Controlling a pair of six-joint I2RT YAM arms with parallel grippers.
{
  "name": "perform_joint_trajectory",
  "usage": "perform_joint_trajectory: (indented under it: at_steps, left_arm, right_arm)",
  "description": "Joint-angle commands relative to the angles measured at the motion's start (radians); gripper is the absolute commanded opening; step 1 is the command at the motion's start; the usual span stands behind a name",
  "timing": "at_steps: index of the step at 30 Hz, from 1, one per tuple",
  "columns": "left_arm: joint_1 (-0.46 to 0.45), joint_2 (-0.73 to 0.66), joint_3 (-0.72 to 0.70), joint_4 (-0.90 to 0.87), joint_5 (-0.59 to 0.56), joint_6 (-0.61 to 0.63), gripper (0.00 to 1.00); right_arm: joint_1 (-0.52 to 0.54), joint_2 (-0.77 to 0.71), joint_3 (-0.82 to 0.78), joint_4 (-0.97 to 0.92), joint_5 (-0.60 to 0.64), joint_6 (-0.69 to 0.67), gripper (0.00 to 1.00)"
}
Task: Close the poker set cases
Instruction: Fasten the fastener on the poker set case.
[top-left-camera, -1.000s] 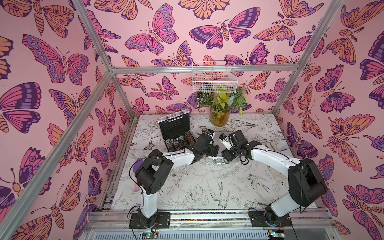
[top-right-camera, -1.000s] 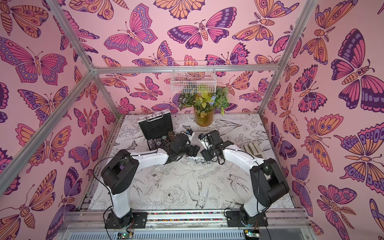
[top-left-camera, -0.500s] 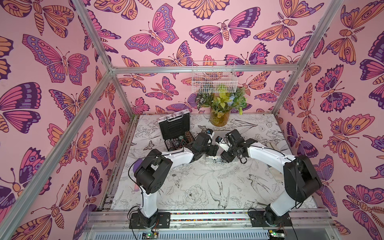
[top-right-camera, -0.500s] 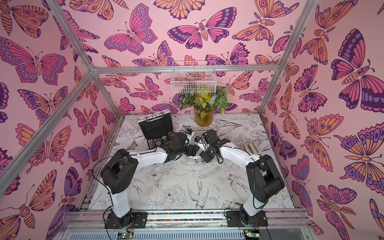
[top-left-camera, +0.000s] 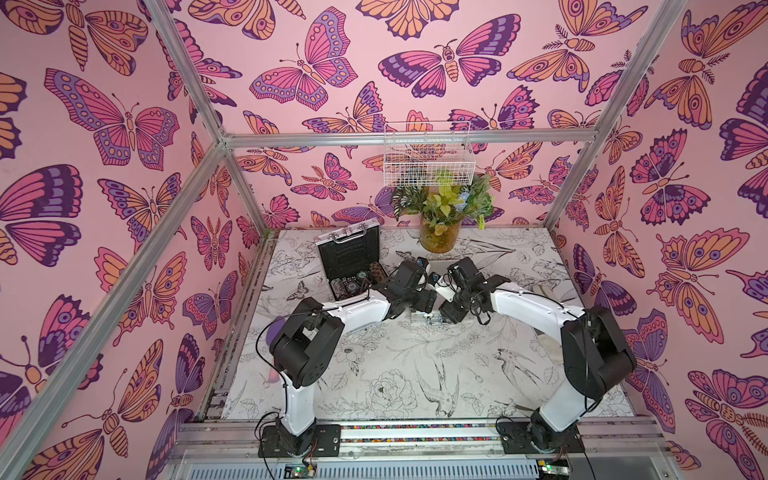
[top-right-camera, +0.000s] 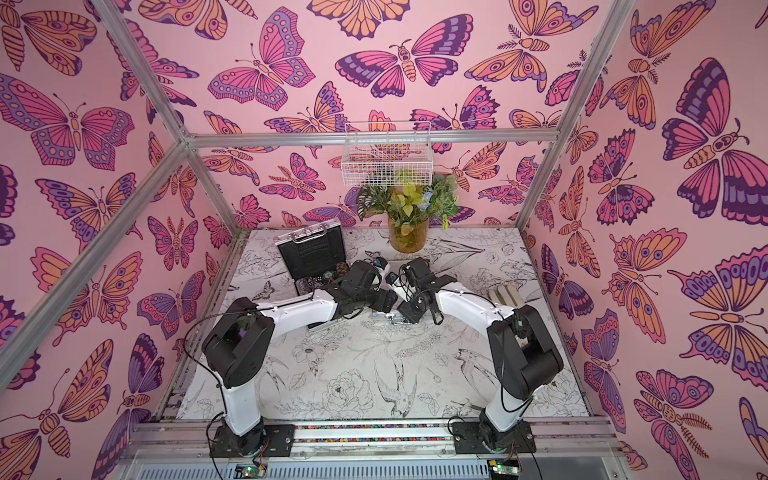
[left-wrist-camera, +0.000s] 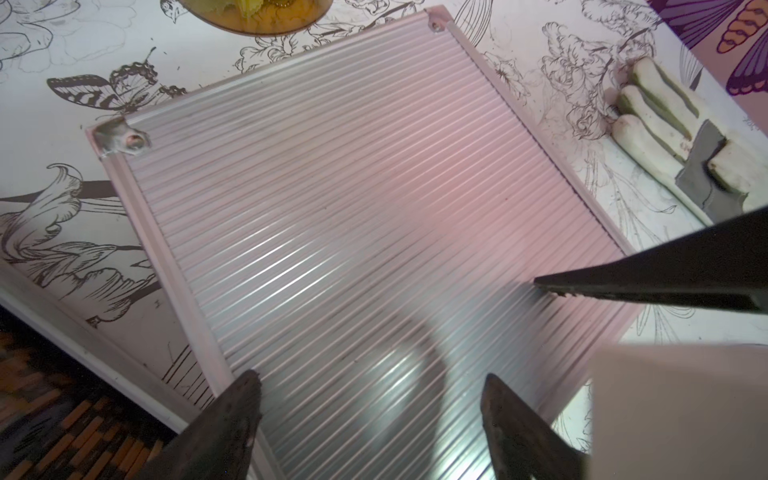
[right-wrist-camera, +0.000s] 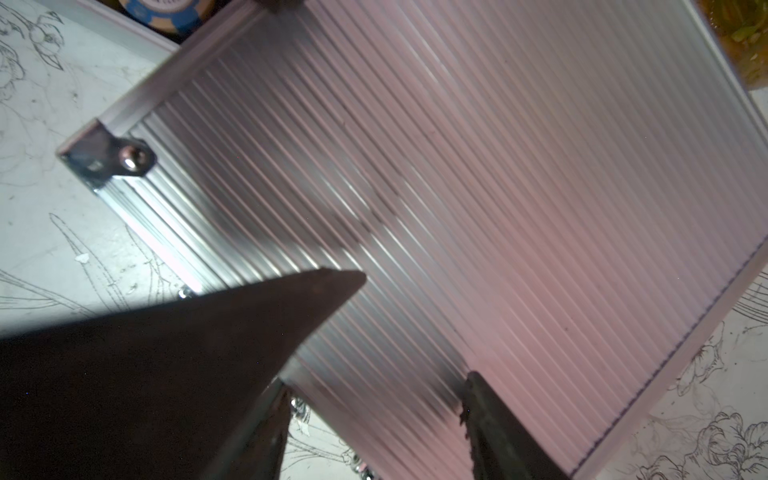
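Your left gripper (left-wrist-camera: 370, 376) hangs open over the ribbed lid of the near poker case (left-wrist-camera: 332, 187). Your right gripper (right-wrist-camera: 376, 378) is spread too, empty, above the same lid. At 10 o'clock from them, the second case (top-left-camera: 349, 253) stands with its lid raised.

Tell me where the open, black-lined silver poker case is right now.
In both top views the open silver aluminium poker case sits at the far left of the floral-print table, lid raised, left of the amber glass vase of leaves.
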Motion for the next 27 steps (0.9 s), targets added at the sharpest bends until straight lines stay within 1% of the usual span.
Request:
perform_joint_trajectory:
  at_steps: [1, 4, 7, 10, 13, 18, 21, 23, 27]
  left_arm:
    - [-0.011, 0.1, -0.01, -0.256, 0.021, -0.055, 0.83]
    - [-0.01, 0.126, 0.0, -0.307, 0.025, -0.033, 0.82]
    - [-0.01, 0.153, 0.014, -0.353, 0.042, -0.022, 0.75]
    - [-0.011, 0.157, 0.013, -0.354, 0.046, -0.028, 0.71]
    - [-0.018, 0.124, 0.003, -0.327, 0.031, -0.022, 0.65]
    - [-0.022, 0.064, -0.007, -0.291, 0.031, 0.0, 0.5]
    - [-0.024, 0.065, 0.001, -0.291, 0.055, 0.005, 0.36]
    - [-0.031, 0.066, 0.002, -0.291, 0.07, 0.002, 0.3]
    - [-0.043, 0.075, -0.013, -0.292, 0.087, 0.0, 0.13]
  right_arm:
    - [0.014, 0.081, -0.075, -0.092, 0.018, -0.02, 0.65]
    - [0.015, 0.055, -0.094, -0.053, 0.005, -0.029, 0.65]
    - [0.014, 0.028, -0.116, -0.004, -0.013, -0.035, 0.66]
    - [0.014, 0.017, -0.123, 0.023, -0.025, -0.034, 0.66]
    - [0.012, 0.02, -0.123, 0.03, -0.025, -0.036, 0.66]
    - [0.011, 0.03, -0.126, 0.033, -0.021, -0.038, 0.66]
    - [0.011, 0.033, -0.127, 0.036, -0.024, -0.036, 0.66]
    - [0.011, 0.033, -0.13, 0.04, -0.023, -0.036, 0.66]
    - [0.011, 0.03, -0.135, 0.047, -0.017, -0.041, 0.66]
